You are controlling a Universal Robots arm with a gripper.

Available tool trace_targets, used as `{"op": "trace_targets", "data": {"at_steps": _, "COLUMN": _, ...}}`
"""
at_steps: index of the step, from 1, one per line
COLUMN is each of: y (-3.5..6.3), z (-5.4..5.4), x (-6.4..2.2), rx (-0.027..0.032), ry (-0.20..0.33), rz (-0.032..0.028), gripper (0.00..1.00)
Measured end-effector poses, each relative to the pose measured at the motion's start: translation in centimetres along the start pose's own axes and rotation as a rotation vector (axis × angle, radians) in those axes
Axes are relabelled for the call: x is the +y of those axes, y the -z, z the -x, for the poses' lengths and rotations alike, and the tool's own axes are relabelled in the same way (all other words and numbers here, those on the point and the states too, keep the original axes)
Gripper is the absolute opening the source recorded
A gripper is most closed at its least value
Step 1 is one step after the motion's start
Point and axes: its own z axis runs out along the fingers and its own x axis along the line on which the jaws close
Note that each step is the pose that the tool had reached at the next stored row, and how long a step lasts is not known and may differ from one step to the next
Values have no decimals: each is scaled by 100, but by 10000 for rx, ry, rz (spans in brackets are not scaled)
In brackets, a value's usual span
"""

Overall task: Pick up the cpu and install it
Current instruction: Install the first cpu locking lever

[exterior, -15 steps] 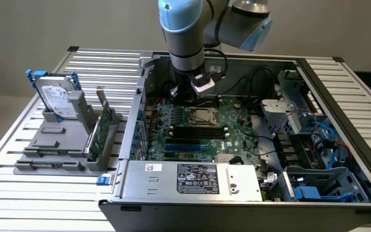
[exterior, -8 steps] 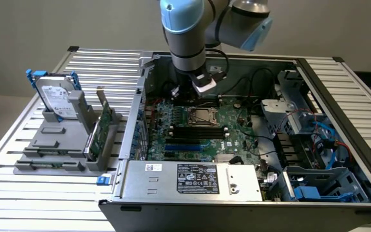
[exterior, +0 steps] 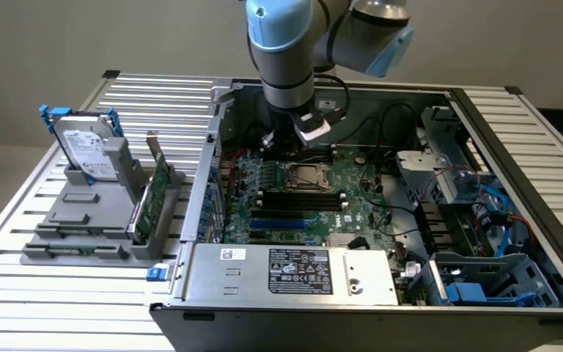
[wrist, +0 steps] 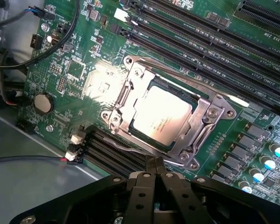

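Black gripper [wrist: 154,164], fingers pressed together and empty, hovers just off one edge of the square metal-framed socket [wrist: 213,111], within which the shiny silver square cpu [wrist: 161,119] lies flat.

nothing properly readable tbh, black label [exterior: 301,273] on the power supply [exterior: 228,280] too tiny, faint print on the cpu [wrist: 161,116] washed out
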Motion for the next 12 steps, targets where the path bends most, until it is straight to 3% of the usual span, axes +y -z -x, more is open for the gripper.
{"op": "trace_targets", "data": {"at_steps": 12, "y": -31, "z": -53, "x": 32, "rx": 9, "ry": 132, "rz": -22, "gripper": 11}}
